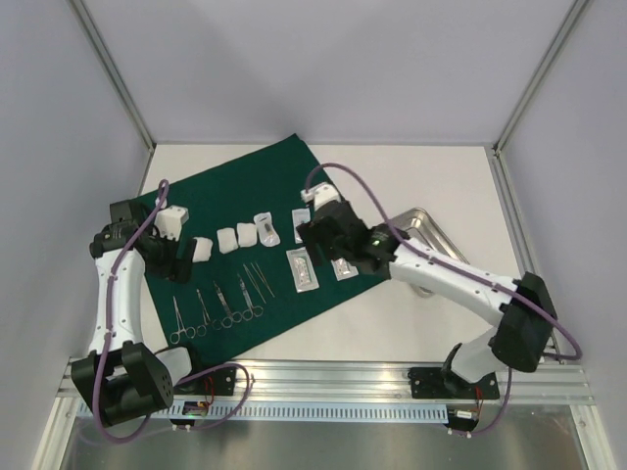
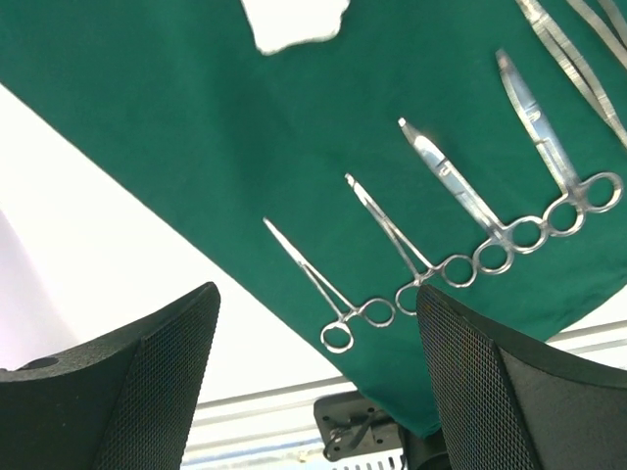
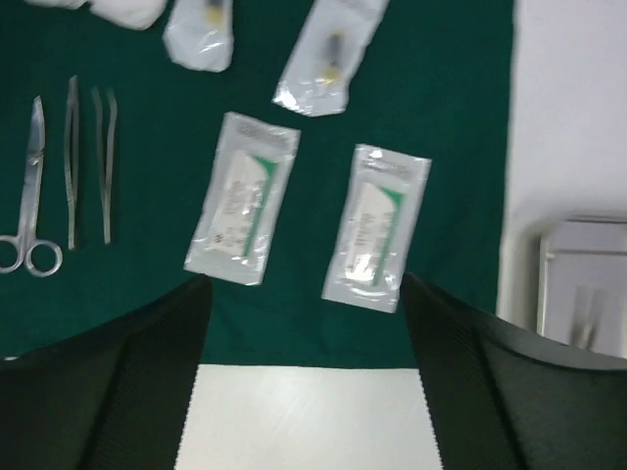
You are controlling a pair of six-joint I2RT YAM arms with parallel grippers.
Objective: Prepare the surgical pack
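The dark green cloth (image 1: 245, 211) lies flat on the table. On it are a row of steel ring-handled instruments (image 1: 217, 302), white gauze pieces (image 1: 226, 241) and several clear pouches (image 1: 303, 269). The steel tray (image 1: 436, 235) sits right of the cloth, partly under my right arm. My left gripper (image 1: 179, 262) hovers open and empty over the cloth's left edge; its view shows the forceps (image 2: 328, 284) between the fingers (image 2: 137, 382). My right gripper (image 1: 323, 245) hovers open and empty above two pouches (image 3: 240, 201) (image 3: 374, 227).
Scissors (image 3: 29, 196) and tweezers (image 3: 88, 166) lie left of the pouches in the right wrist view. The tray's corner (image 3: 578, 284) shows at that view's right edge. A metal rail (image 1: 323, 377) runs along the near table edge. Grey walls enclose the table.
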